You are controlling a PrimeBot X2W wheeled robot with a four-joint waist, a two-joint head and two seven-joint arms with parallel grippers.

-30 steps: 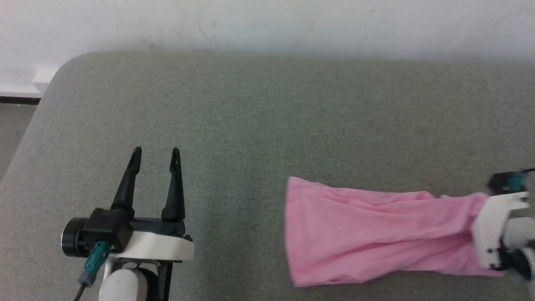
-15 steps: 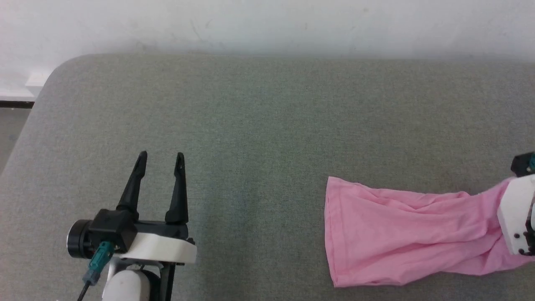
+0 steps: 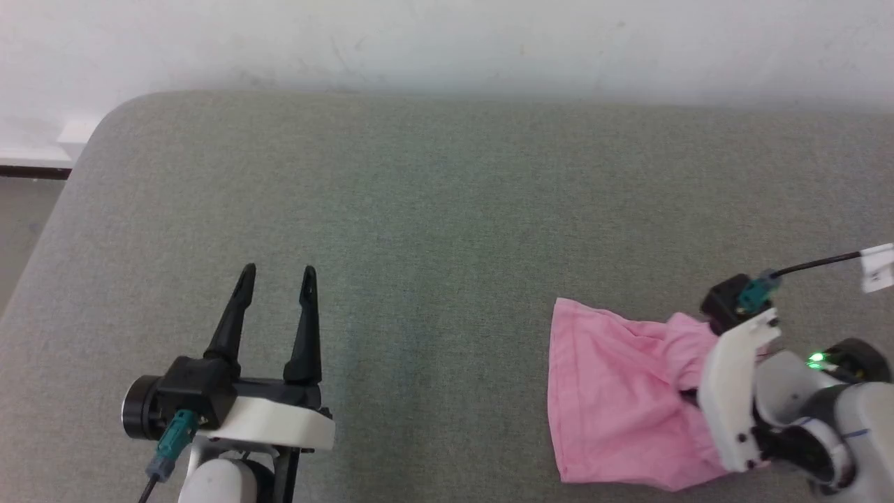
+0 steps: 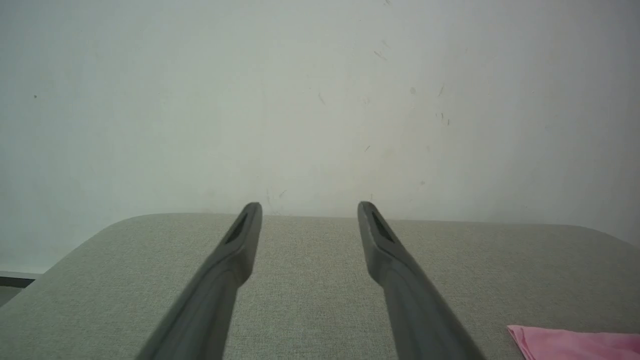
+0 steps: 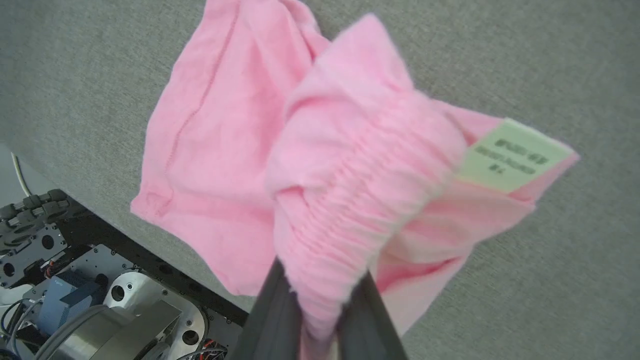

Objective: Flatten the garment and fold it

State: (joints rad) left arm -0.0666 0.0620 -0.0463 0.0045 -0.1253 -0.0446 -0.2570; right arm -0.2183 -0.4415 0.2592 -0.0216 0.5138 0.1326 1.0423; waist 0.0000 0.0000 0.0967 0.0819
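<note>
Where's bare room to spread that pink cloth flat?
Bare: the grey surface between the open left hand and the garment, back to the wall. Crowded: the right end, where the right hand grips the bunched garment.

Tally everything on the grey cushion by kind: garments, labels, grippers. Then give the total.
pink garment: 1
label, sewn to the garment: 1
grippers: 2, the left gripper and the right gripper
Total: 4
</note>
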